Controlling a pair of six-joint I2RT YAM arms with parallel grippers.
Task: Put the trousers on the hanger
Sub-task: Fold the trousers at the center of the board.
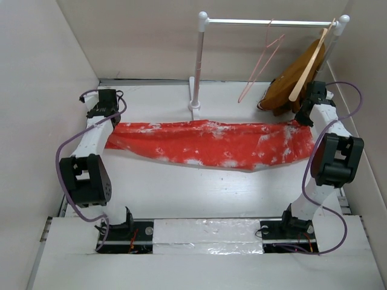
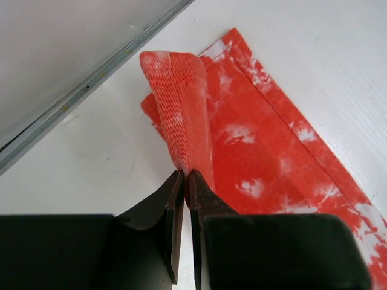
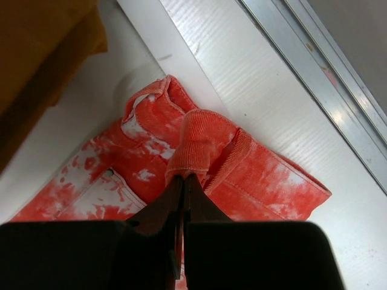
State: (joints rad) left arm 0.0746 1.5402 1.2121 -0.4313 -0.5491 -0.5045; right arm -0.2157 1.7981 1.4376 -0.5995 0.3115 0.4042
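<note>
The orange-red trousers with white splotches lie stretched left to right across the table. My left gripper is shut on the leg-hem end, pinching a fold of cloth. My right gripper is shut on the waistband end, with its jaws closed on a raised fold. The pale-pink hanger hangs from the white rail at the back, apart from the trousers.
A mustard-brown garment on a wooden hanger hangs at the rail's right end, close to my right gripper. The rail's white post and foot stand just behind the trousers' middle. Walls enclose the table left, right and back.
</note>
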